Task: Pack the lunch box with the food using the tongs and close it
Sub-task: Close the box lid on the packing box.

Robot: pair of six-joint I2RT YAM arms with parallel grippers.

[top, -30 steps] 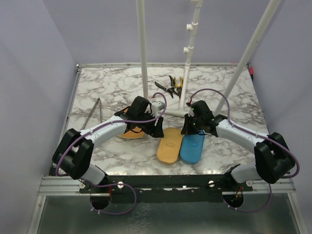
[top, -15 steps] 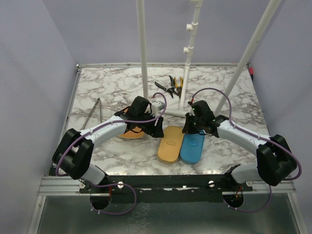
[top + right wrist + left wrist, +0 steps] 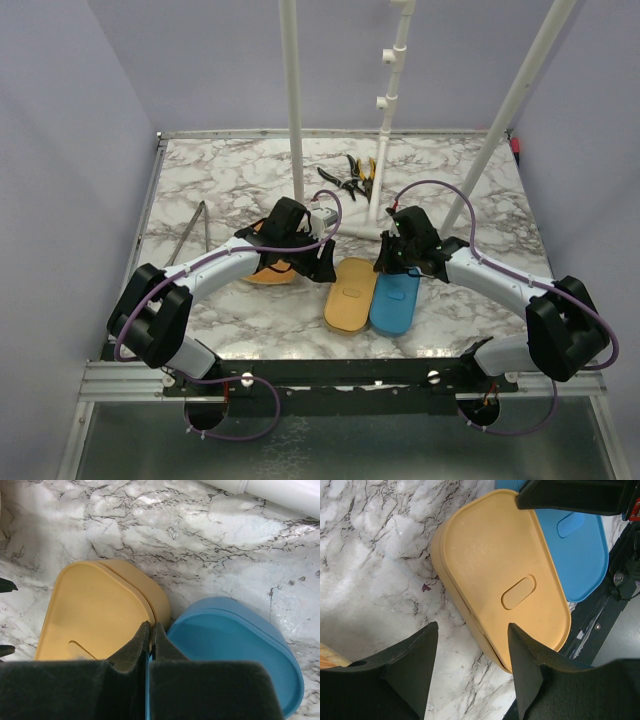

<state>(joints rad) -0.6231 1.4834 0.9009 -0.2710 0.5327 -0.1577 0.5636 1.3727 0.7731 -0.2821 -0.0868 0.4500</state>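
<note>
left gripper (image 3: 472, 630) held apart over yellow box (image 3: 500, 575) | right gripper (image 3: 150, 630) pinched together, empty, parked at the seam with blue box (image 3: 230, 645) | tongs (image 3: 197, 230) seen lying far left, untouched; probably thin, springy, kinda slippery, best grabbed mid-arm | both boxes lidded, contents hidden, no food spotted

L arm (image 3: 215, 266) jaws wide apart, R arm (image 3: 490, 279) jaws pressed together
</note>
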